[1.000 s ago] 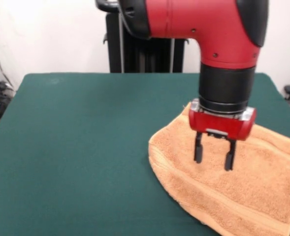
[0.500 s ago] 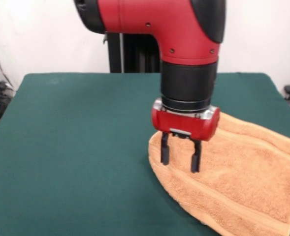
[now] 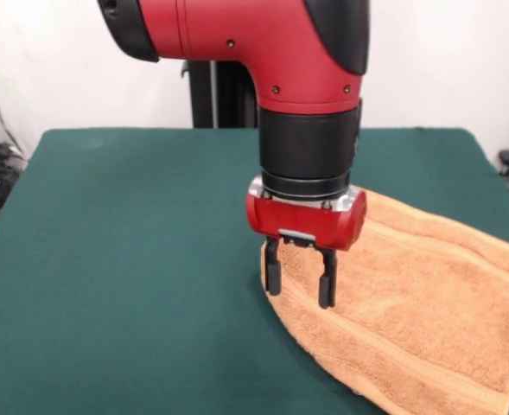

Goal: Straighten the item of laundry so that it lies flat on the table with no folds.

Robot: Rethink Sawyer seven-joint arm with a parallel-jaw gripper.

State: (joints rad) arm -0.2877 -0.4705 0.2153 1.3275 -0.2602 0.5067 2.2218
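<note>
Hanging over the towel's left edge, my gripper points straight down with its two dark fingers spread apart and nothing between them. Whether the tips touch the cloth or sit just above it, I cannot tell from this angle.

That orange-tan terry towel lies on the right part of the table, running off the picture's right edge and reaching close to the bottom edge. It is not spread square: its left end curves round in a rounded outline beneath my fingers, and the cloth slants from the upper middle down toward the lower right. A woven band runs lengthwise near its lower edge, and another ridge or fold line runs along its upper side. Dark green felt covers the tabletop, bare to the left of me.
</note>
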